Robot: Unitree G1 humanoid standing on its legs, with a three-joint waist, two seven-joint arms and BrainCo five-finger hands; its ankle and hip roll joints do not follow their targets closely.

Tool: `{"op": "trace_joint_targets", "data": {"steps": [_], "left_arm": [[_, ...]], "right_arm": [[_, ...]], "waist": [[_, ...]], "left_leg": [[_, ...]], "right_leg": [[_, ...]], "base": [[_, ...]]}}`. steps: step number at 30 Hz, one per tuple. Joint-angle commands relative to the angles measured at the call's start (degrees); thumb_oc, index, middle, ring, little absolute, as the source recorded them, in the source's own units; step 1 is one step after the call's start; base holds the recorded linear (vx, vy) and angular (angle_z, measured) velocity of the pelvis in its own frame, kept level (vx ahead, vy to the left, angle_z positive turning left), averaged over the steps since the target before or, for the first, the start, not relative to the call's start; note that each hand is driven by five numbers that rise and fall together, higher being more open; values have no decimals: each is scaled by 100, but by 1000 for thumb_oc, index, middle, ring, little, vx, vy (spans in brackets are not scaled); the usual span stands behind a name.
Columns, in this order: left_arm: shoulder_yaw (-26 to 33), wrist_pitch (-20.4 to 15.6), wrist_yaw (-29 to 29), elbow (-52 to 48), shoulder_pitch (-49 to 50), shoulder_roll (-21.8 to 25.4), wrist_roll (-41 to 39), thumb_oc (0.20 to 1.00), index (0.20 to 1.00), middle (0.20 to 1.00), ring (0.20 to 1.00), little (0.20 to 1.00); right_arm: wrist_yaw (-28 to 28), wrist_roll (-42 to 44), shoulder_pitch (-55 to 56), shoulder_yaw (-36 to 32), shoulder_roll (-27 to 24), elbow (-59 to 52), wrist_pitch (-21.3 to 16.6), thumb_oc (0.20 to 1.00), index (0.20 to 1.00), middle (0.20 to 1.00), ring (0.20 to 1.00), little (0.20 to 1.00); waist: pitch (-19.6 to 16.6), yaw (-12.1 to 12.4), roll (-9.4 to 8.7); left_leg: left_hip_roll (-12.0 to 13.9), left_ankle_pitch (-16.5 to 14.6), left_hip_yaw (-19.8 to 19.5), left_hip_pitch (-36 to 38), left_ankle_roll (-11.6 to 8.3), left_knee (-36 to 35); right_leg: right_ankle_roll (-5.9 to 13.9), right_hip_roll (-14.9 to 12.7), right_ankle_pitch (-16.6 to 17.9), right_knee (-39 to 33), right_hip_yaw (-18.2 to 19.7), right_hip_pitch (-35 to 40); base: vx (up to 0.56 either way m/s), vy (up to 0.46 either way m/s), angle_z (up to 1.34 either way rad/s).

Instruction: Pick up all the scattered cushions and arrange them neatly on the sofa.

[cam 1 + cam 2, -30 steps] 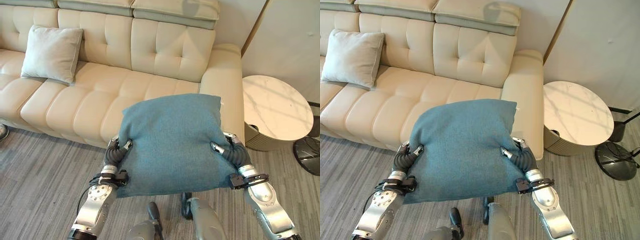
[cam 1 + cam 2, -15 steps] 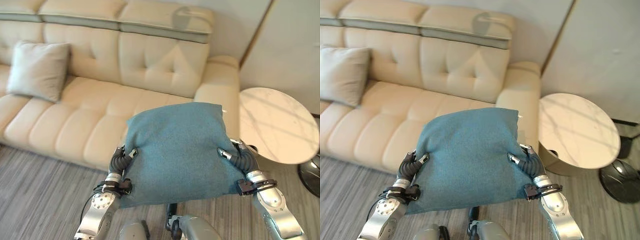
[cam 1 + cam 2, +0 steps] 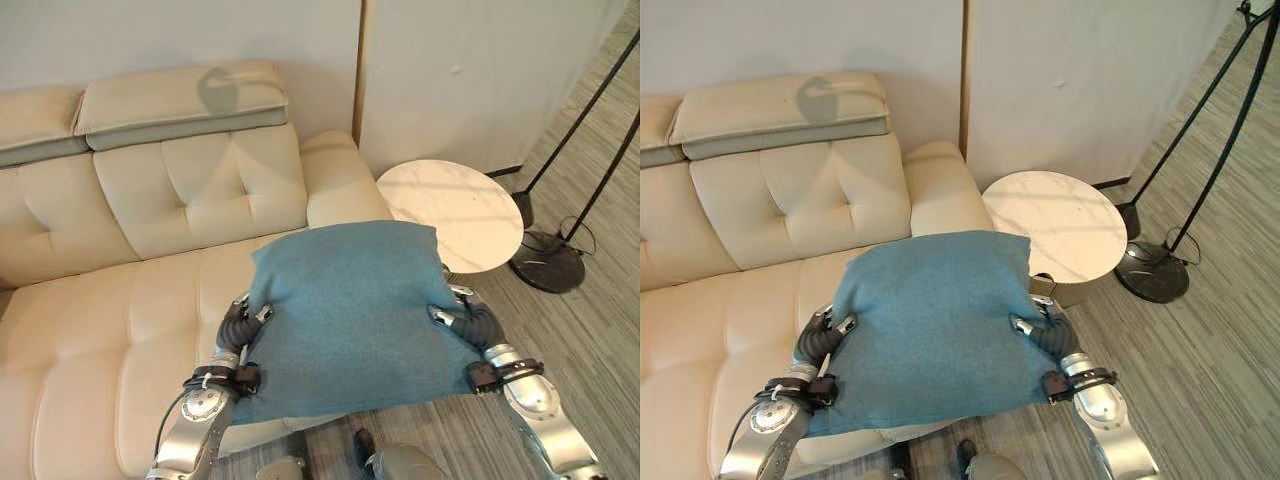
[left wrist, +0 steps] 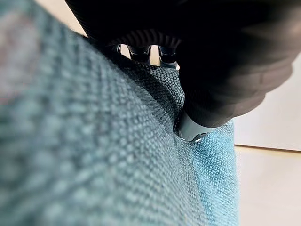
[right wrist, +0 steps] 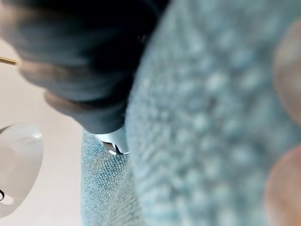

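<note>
Swung toward the sofa's (image 3: 180, 200) armrest end, both hands (image 3: 245, 318) (image 3: 462, 318) grip the blue cushion (image 3: 350, 315), seemingly ready to set it down.

A teal woven cushion (image 3: 350, 310), roughly square and lying nearly flat, sits in the lower centre of the frame above the seat of the cream tufted sofa (image 3: 150, 200), at the sofa's armrest end.

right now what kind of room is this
Most likely a living room: a cream tufted sofa, a round marble-topped side table beside its arm, and a floor lamp's base on the wood-look floor.
</note>
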Motion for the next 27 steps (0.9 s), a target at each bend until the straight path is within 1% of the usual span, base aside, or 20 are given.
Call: {"op": "trace_joint_targets", "data": {"steps": [1,3,6,8,9,10,12,15,16,17,18,19,20,21,24,25,27], "left_arm": [[173,-620,106,-475,-380,341,243,200,200,200,200,200],[191,-693,221,-395,-525,332,235,200,200,200,200,200],[228,-774,362,-360,-707,375,204,200,200,200,200,200],[229,-857,496,-298,-894,385,54,200,200,200,200,200],[231,-860,496,-292,-904,386,52,200,200,200,200,200],[216,-983,705,-98,-1188,358,-116,200,200,200,200,200],[187,-1076,940,116,-1521,394,-84,200,200,200,200,200],[89,-1299,1357,624,-2461,713,39,200,200,200,200,200],[87,-1305,1357,637,-2482,717,38,200,200,200,200,200],[-106,-1458,1690,1091,-3376,988,84,200,200,200,200,200],[-257,-1520,1818,1323,-3822,1076,78,200,200,200,200,200],[-265,-1530,1818,1345,-3856,1081,74,200,200,200,200,200],[-601,-1630,2103,2039,-4915,1252,36,200,200,200,200,200],[-783,-1669,2206,2398,-5506,1385,26,200,200,200,200,200],[-1302,-1658,2418,3441,-6942,1719,116,200,200,200,200,200],[-1563,-1640,2422,3826,-7515,1791,135,200,200,200,200,200],[-1757,-1617,2533,4208,-8104,1934,246,200,200,200,200,200]], "right_arm": [[28,67,-994,101,461,-275,-512,200,200,200,200,200],[-65,64,-1128,128,459,-231,-548,200,200,200,200,200],[-180,152,-1557,284,505,-135,-582,200,200,200,200,200],[-273,226,-1897,402,578,-47,-590,200,200,200,200,200],[-275,226,-1911,403,579,-38,-593,200,200,200,200,200],[-456,291,-2343,520,705,128,-643,200,200,200,200,200],[-675,264,-2794,623,847,315,-679,200,200,200,200,200],[-1083,194,-3878,748,962,763,-795,200,200,200,200,200],[-1083,195,-3897,743,963,773,-799,200,200,200,200,200],[-1398,118,-4822,838,1009,1214,-902,200,200,200,200,200],[-1573,82,-5270,868,1034,1411,-918,200,200,200,200,200],[-1574,84,-5299,859,1032,1427,-925,200,200,200,200,200],[-1927,35,-6225,951,1127,1974,-1048,200,200,200,200,200],[-2127,-14,-6764,942,1107,2202,-1092,200,200,200,200,200],[-2727,-243,-8010,1011,1040,2965,-1190,200,200,200,200,200],[-2908,-331,-8401,1030,990,3106,-1261,200,200,200,200,200],[-3258,-582,-8900,1116,818,3325,-1201,200,200,200,200,200]], "waist": [[-19,287,-240],[-10,336,-212],[27,433,-138],[95,494,-72],[84,490,-74],[166,551,-5],[257,606,64],[405,704,141],[399,707,133],[494,776,170],[533,805,187],[537,810,177],[648,858,227],[712,903,237],[830,981,322],[915,1002,326],[977,1014,375]], "left_leg": [[123,-930,-239,353,-264,485],[48,-889,-358,297,-262,426],[-45,-841,-423,125,-275,342],[-73,-783,-477,-124,-289,330],[-73,-782,-479,-149,-288,338],[-108,-734,-533,-455,-293,374],[-136,-665,-565,-717,-300,378],[-160,-562,-623,-1157,-314,393],[-165,-539,-620,-1185,-312,388],[-186,-459,-661,-1449,-329,377],[-187,-447,-686,-1527,-344,379],[-192,-421,-683,-1553,-341,375],[-214,-367,-738,-1743,-366,366],[-235,-325,-763,-1828,-377,335],[-272,-208,-845,-2083,-400,255],[-285,-156,-874,-2204,-424,249],[-320,-91,-929,-2320,-442,183]], "right_leg": [[675,-513,969,-537,-213,11],[638,-472,908,-637,-189,36],[600,-558,889,-803,-306,-24],[581,-590,917,-826,-319,-219],[580,-592,918,-821,-320,-241],[560,-616,944,-831,-329,-499],[552,-635,994,-847,-316,-724],[555,-646,1084,-829,-253,-1153],[554,-650,1107,-839,-248,-1179],[576,-649,1199,-849,-203,-1426],[582,-643,1199,-850,-202,-1487],[581,-647,1225,-861,-197,-1511],[611,-638,1254,-838,-180,-1699],[629,-639,1261,-834,-169,-1785],[677,-659,1294,-800,-182,-2049],[694,-681,1293,-786,-214,-2135],[728,-708,1308,-759,-227,-2277]], "base": [[53,1,8],[70,-9,23],[-7,-9,59],[-97,-7,20],[-124,-13,18],[-118,-2,14],[-135,11,11],[-88,11,6],[-88,31,7],[-76,26,5],[-78,26,4],[-61,30,-7],[-65,37,-3],[-71,53,1],[-47,37,10],[-48,39,18],[-24,40,15]]}}
